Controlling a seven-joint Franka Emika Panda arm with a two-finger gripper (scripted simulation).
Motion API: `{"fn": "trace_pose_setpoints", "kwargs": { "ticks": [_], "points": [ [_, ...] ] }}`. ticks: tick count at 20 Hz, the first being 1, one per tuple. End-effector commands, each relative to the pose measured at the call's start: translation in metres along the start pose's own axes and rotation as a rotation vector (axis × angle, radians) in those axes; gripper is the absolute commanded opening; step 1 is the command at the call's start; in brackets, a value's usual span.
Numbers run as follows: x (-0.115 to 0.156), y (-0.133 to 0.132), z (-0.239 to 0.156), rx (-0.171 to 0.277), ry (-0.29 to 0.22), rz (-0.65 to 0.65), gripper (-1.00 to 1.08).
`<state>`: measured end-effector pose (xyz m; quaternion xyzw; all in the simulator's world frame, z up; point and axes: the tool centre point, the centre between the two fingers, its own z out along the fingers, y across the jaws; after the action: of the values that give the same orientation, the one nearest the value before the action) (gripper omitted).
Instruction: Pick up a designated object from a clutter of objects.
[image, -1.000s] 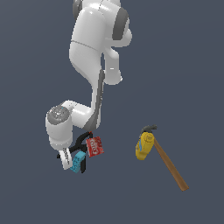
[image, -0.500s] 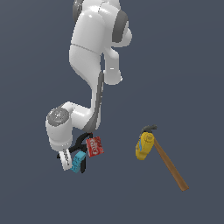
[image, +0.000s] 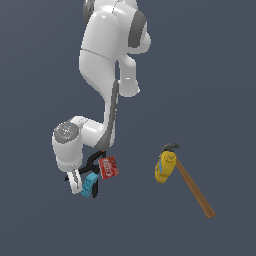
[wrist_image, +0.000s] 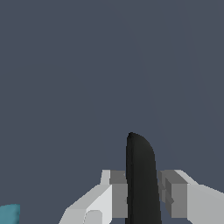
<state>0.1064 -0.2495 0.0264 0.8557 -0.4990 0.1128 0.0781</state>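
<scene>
The white arm (image: 107, 75) reaches down to the clutter. Its gripper (image: 76, 184) sits beside the cyan brick (image: 90, 184), black clamp (image: 93, 161) and red box (image: 108, 167). The yellow bottle (image: 164, 168) touches the hammer (image: 194, 190), well apart.

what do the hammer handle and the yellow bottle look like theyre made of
The long brown hammer handle looks like wood: flat matte brown, though no grain shows. The yellow bottle beside it looks like smooth plastic, yellow with a blue patch and a faint sheen; being a render, this is uncertain.

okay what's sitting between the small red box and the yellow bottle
Nothing. In the exterior view, the stretch from the small red box to the yellow bottle is bare grey floor; the wooden-handled hammer lies beyond the bottle.
</scene>
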Motion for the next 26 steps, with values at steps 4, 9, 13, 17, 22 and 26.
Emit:
{"fn": "trace_pose_setpoints", "kwargs": {
  "ticks": [4,9,13,17,22,26],
  "points": [
    [-0.001,0.004,-0.015,0.001,0.0,0.0,-1.0],
    [-0.002,0.011,-0.041,0.002,-0.001,0.0,-1.0],
    [-0.004,0.019,-0.07,0.002,-0.002,0.0,-1.0],
    [-0.005,0.028,-0.105,0.002,-0.003,0.001,-1.0],
    [-0.007,0.041,-0.151,0.003,-0.005,0.001,-1.0],
    [-0.008,0.051,-0.189,0.002,-0.005,0.001,-1.0]
  ]
}}
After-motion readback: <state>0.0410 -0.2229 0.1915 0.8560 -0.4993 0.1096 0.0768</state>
